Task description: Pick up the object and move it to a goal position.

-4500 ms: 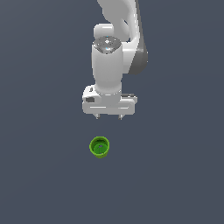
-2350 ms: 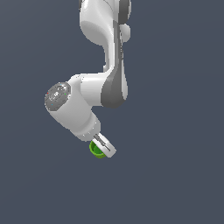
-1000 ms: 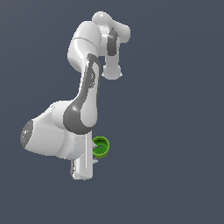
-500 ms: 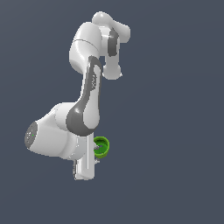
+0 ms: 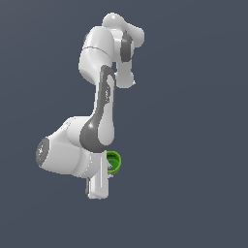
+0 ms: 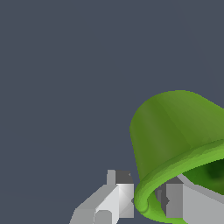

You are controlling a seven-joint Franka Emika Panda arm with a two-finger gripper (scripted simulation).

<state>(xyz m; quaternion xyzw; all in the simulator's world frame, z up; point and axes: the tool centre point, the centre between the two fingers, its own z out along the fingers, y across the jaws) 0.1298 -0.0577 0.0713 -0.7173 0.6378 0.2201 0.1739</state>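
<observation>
Arm [image 5: 99,104]: glossy white shells, rounded, fat segments w/ dark grey bands at the joints. Top end has a white domed cap [image 5: 112,19] next to a grey-lined elbow. Mid link is slim, white on one side, dark grey strip down the other. Lowest big segment [image 5: 65,152] is a bulky white barrel w/ a flat grey disc on its end, toward the exterior view's left. Below it a boxy white block [image 5: 98,180], flat-sided, squared edges. No cables or screws visible, but small markings on the mid link and grey disc. Wrist view: two fingers [image 6: 119,194], blocky, light grey to white w/ darker grey tips; second finger [image 6: 175,201] is square-faced, mid grey.
</observation>
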